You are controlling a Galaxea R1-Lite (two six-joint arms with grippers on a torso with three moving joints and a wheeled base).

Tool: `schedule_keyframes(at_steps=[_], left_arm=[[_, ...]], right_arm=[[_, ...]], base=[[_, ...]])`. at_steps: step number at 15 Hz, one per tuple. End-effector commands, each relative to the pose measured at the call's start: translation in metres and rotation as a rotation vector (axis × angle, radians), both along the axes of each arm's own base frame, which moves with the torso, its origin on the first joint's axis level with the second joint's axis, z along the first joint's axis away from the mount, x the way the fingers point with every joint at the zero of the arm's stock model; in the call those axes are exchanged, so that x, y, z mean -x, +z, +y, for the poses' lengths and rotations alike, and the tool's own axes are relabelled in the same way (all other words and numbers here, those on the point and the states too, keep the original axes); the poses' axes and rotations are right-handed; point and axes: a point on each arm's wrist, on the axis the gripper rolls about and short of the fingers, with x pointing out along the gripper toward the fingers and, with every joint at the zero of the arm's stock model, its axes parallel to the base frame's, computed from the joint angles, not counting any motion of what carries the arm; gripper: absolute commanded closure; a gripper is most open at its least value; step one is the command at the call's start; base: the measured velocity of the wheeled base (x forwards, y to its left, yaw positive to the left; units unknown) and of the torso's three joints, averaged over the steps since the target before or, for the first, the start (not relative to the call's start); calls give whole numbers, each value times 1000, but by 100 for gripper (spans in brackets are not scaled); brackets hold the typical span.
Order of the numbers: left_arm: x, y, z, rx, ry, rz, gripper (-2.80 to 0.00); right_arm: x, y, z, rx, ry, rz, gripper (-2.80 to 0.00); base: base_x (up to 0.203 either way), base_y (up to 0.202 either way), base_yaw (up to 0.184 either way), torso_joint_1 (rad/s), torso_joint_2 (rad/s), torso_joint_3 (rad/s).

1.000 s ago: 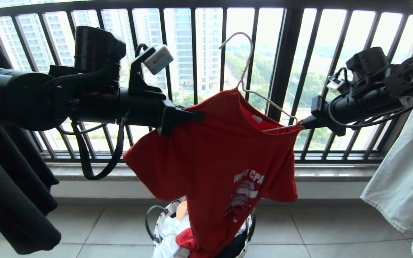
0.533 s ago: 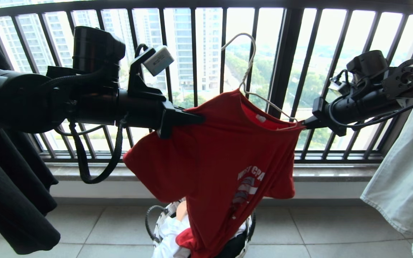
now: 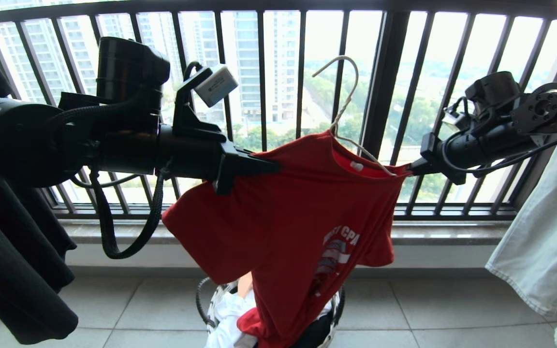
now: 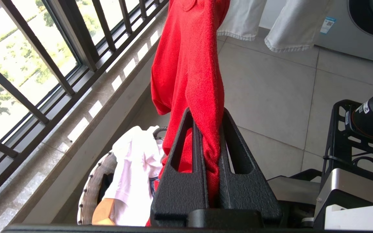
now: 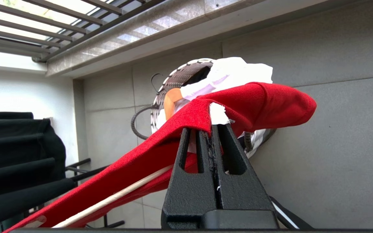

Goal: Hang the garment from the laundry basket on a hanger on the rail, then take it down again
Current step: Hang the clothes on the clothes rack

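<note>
Black garment (image 3: 12, 261) hangs beside railing (image 3: 264, 72)

The tiled floor (image 3: 452, 314) carries the laundry basket (image 3: 211, 302) (heaped with clothes).

The hanger (image 3: 344, 104) hook has tilted and sunk rightward, and the garment (image 3: 298, 227) has swung slightly left

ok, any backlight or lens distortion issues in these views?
Head view: strong backlight through the railing, arms near-silhouette, bars bowed by the wide lens; red T-shirt still reads clearly. Left wrist view: evenly lit, sharp. Right wrist view: window corner blown out.
</note>
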Motion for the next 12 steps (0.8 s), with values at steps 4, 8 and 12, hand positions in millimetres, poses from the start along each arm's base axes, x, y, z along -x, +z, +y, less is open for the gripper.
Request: schedule_keyframes(at_steps=[4, 8, 12], left_arm=[[-27, -20, -13, -23, 70, -7, 0], [-28, -13, -11, -7, 142, -25, 0], [-20, -8, -7, 5, 147, -27, 0]], right_arm=[[19, 25, 8, -8, 18, -47, 0], [44, 60, 64, 20, 132, -154, 0], [59, 67, 107, 176, 158, -248, 0]], base=[[0, 0, 0, 0, 0, 0], [0, 0, 0, 0, 0, 0], [0, 0, 0, 0, 0, 0]])
